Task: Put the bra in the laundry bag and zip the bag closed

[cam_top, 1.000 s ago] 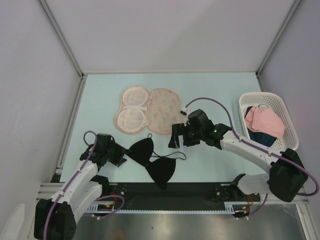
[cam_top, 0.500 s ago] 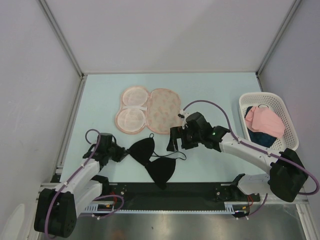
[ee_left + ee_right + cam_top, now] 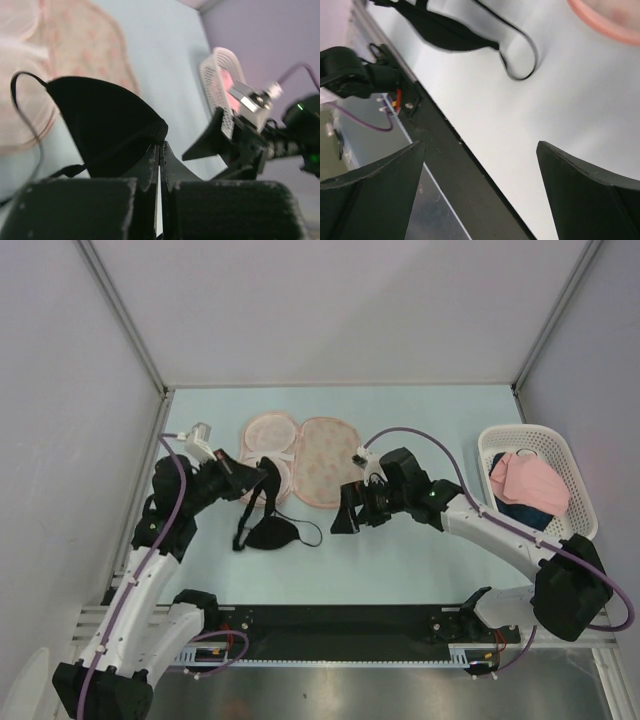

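One bra point(image 3: 272, 533): held up by one cup's edge, just near-side of the bag. The other cup and straps hang down to the table point(image 3: 420, 420). Judged: an edge grip lets it drape in.
left gripper point(image 3: 262, 478): clamped tight on the cup's edge and raised to clear the bag rim.
laundry bag point(image 3: 325, 462): lies flat and unzipped, pale lining up, ready to load.
right gripper point(image 3: 350, 512): jaws wide, holding nothing, low by the bag's near right edge. Probably there to take hold of the bra.
basket point(image 3: 500, 440): far right, well apart.
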`<state>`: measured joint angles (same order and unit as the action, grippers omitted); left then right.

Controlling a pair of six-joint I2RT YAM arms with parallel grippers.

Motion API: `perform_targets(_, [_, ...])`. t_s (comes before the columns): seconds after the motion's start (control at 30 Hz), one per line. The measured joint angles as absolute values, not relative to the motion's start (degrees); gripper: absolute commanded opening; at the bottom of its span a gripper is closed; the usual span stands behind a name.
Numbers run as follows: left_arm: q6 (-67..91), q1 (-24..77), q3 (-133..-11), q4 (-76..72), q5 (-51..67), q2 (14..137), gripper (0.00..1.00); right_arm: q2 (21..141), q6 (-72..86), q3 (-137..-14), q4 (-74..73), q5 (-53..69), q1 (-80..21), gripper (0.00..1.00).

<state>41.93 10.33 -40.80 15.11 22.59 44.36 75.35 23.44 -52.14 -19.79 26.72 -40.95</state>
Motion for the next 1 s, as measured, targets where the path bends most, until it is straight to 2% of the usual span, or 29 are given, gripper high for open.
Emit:
perform_targets(0.2, [28.6, 10.3, -50.9, 15.8, 38.8, 48.2, 0.0, 75.3, 17.0, -56.5, -14.2, 35.9, -39.9, 1.0])
perform_targets(0.37, [19.0, 10.3, -56.4, 20.3, 50.1, 51.0, 0.0, 75.8, 9.5, -68.8, -15.0, 39.4, -40.0, 1.0])
perform_targets(0.57, [16.0, 10.3, -58.2, 21.8, 57.0, 51.5, 0.0, 80.8, 0.8, -87.5, -18.3, 40.4, -40.0, 1.0])
perform_targets(0.8, [15.9, 11.2, -58.2, 22.3, 59.9, 51.6, 0.0, 85.5, 1.7, -87.5, -17.1, 48.6, -42.2, 0.97])
perform_targets(0.83, [15.9, 11.3, -58.2, 22.3, 60.2, 51.5, 0.0, 86.1, 2.5, -86.3, -16.2, 49.9, -42.7, 0.95])
perform_targets(0.87, [15.9, 11.4, -58.2, 22.3, 60.3, 51.2, 0.0, 86.6, 3.3, -85.1, -15.5, 51.3, -43.2, 0.88])
perform_targets(0.93, [15.9, 11.6, -58.2, 22.3, 60.7, 50.7, 0.0, 87.2, 5.3, -82.7, -13.7, 53.1, -44.4, 0.81])
perform_targets(1.0, [15.8, 11.9, -58.2, 22.2, 61.0, 50.2, 0.0, 87.6, 6.7, -81.5, -12.6, 54.5, -45.2, 0.63])
